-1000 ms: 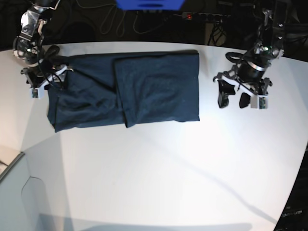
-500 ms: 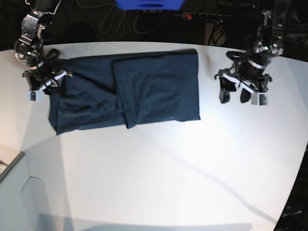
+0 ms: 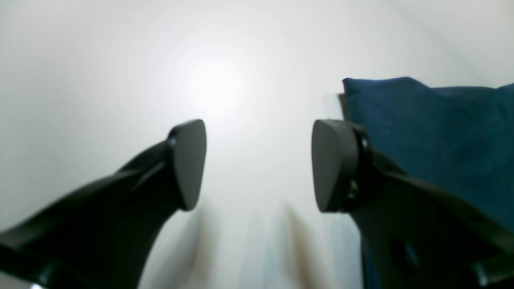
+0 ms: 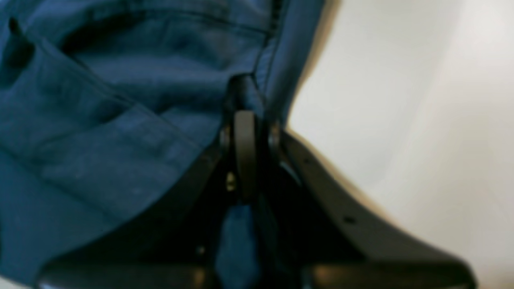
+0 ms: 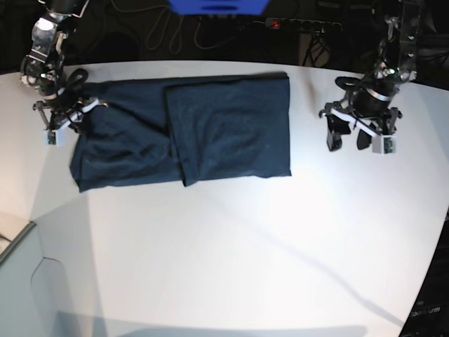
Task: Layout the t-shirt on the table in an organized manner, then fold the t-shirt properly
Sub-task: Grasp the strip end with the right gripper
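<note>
The dark navy t-shirt (image 5: 189, 133) lies partly folded on the white table (image 5: 245, 246), with a doubled panel on its right half and wrinkles on its left. My right gripper (image 5: 68, 119) is at the shirt's upper-left corner. In the right wrist view it (image 4: 245, 116) is shut, with a fold of the t-shirt (image 4: 100, 132) pinched between its fingers. My left gripper (image 5: 347, 140) hovers over bare table to the right of the shirt. It (image 3: 259, 164) is open with nothing between its fingers, and the t-shirt's edge (image 3: 433, 140) lies just beyond its right finger.
A power strip with a red light (image 5: 295, 24) and cables lie behind the table's far edge, next to a blue object (image 5: 217, 5). The table's curved edge (image 5: 21, 239) runs along the lower left.
My right gripper has gone from open to shut on the shirt's upper-left edge. The left gripper has drifted a little to the right, staying open.
</note>
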### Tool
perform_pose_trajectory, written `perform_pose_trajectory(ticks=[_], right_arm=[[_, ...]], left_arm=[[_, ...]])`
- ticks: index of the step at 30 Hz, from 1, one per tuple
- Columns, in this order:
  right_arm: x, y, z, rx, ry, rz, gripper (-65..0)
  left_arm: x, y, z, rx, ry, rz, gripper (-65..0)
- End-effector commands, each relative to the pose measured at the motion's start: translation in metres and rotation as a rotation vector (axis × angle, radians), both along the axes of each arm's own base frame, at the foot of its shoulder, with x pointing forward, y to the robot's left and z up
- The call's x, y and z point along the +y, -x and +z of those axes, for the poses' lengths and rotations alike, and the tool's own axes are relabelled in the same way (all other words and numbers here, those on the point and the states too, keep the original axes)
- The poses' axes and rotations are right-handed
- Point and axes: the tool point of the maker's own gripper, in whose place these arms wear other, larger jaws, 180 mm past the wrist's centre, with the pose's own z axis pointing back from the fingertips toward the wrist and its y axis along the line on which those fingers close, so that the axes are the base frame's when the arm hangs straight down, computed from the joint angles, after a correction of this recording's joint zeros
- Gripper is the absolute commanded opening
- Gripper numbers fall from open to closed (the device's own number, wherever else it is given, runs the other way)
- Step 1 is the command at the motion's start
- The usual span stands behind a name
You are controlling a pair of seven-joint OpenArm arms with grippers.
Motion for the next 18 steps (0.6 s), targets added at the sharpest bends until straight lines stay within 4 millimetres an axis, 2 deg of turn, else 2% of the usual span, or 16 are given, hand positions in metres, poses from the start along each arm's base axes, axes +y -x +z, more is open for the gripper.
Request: perform_pose_trajectory(ticks=[1,3,9,13,18], right_arm=[[-0.004,-0.007,0.015,-0.045,0.021,0.016,-65.0],[0.002,-0.016,0.032,-0.096,0.031,0.019,-65.0],[0.014,-0.028,0.070,-0.198,0.068,0.045,-65.0],[0.037,-0.029,0.089,-0.250,0.054,0.138,-65.0],[0.056,-0.034,0.106,-0.301,0.041,0.147,-65.0]], left_arm=[[0.002,-0.008,0.011,-0.048,-0.004,-0.001,-24.8],[0.002,-0.008,0.011,-0.048,-0.004,-0.001,-24.8],[0.002,-0.008,0.011,-0.048,-0.004,-0.001,-24.8],[0.002,-0.008,0.011,-0.048,-0.004,-0.001,-24.8],[0.002,-0.008,0.012,-0.049,-0.004,-0.001,-24.8]])
